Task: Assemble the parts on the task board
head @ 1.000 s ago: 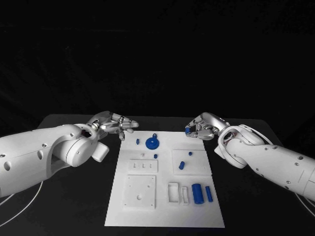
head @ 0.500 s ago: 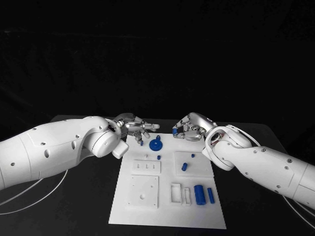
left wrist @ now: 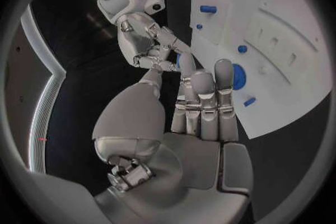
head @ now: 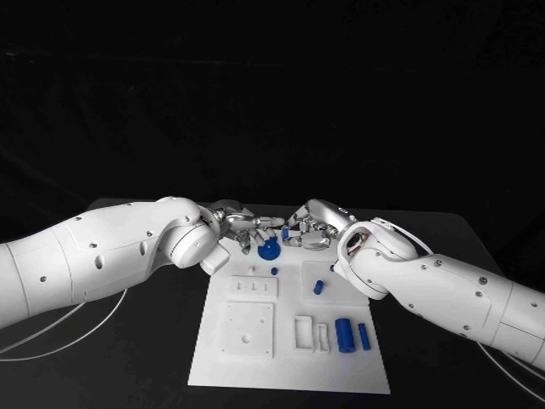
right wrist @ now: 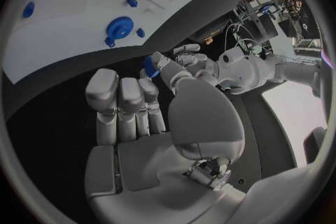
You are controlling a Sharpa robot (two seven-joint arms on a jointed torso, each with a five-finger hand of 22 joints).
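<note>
Meeting over the far end of the task board (head: 285, 371), the left hand (head: 236, 223) and the right hand (head: 312, 223) were fingertip to fingertip, with a small blue part (head: 283, 231) between them. The part was off the board, above and just beside the round blue disc (head: 267, 250) that lay on the board's far end.

State of the hands:
- Right hand: thumb and a finger were closed in on the small blue part, and the remaining fingers lay straight and close together. It appeared to be holding the part, though the contact was small and partly hidden.
- Left hand: fingers lay straight and together, with the thumb reaching toward the same part. Whether it had any grip on the part could not be told.

Handling of the part (a judgement from its look):
- It appeared to be a small, rigid, smooth plastic piece, light enough that weight was no concern.
- Slipping or twisting in the pinch was the main risk.
- It should be taken by its sides, across the short dimension, leaving the end to be inserted free.

A blue cylinder (head: 342, 333) and a blue bar (head: 364, 337) lay at the board's near end, well apart from both hands. The board rested flat on the black desk (head: 162, 341).
</note>
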